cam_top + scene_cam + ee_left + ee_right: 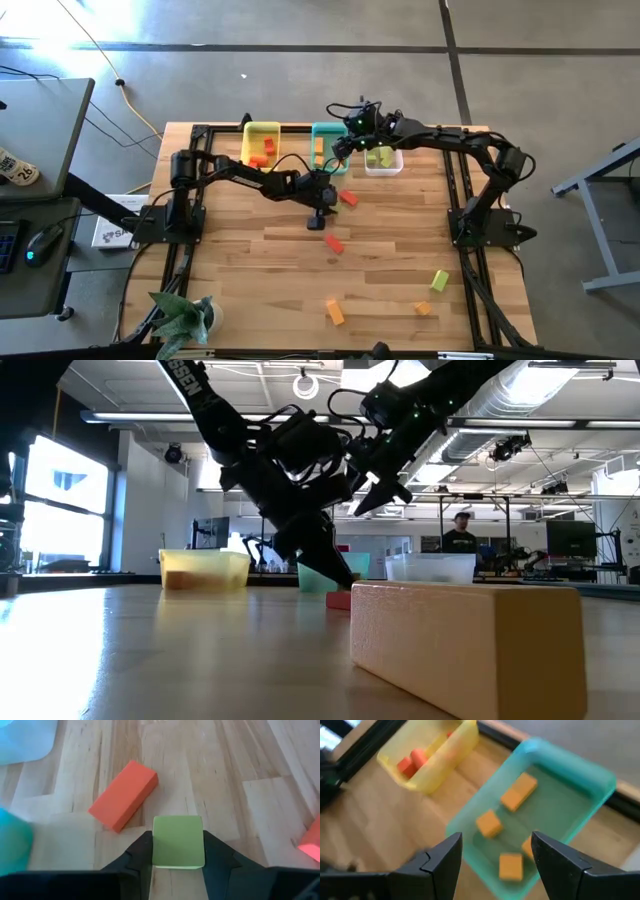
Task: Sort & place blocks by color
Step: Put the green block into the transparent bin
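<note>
Pretty clearly a robotics lab or workshop: bare concrete floor [300, 70] with cables running across it, exposed silver ductwork [520, 405] and strip lights overhead, monitors [571, 538] at the back, and a wooden desk [250, 270] ringed by a black metal frame [465, 250].

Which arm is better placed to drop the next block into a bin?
The left. Its gripper is shut on a light green block over the table's middle, ready to carry to the clear bin. The right gripper hangs open and empty over the teal bin.
</note>
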You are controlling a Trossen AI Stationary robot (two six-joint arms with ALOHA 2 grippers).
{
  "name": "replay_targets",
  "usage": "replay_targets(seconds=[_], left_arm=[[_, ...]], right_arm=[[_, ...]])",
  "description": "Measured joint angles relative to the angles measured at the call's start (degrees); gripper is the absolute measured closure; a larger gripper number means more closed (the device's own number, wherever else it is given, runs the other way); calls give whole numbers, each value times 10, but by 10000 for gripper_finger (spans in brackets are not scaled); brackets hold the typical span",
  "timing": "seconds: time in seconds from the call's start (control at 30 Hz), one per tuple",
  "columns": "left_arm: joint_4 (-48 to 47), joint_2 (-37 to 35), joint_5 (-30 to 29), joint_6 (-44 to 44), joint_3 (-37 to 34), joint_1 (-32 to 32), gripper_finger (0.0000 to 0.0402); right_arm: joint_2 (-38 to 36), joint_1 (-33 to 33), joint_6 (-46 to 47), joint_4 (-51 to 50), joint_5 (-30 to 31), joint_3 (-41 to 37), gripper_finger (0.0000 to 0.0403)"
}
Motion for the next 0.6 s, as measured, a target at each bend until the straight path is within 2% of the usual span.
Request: replay_targets(seconds=[0.23, 0.47, 0.6], left_arm=[[-45, -57, -4, -22, 0, 17, 301], [-41, -137, -5, -44, 0, 40, 301], [-29, -183, -6, -44, 0, 50, 301]], right_arm=[[-46, -11, -22, -59, -56, 0, 178], [-106, -14, -7, -91, -142, 0, 178], [-140, -19, 16, -92, -165, 0, 178]])
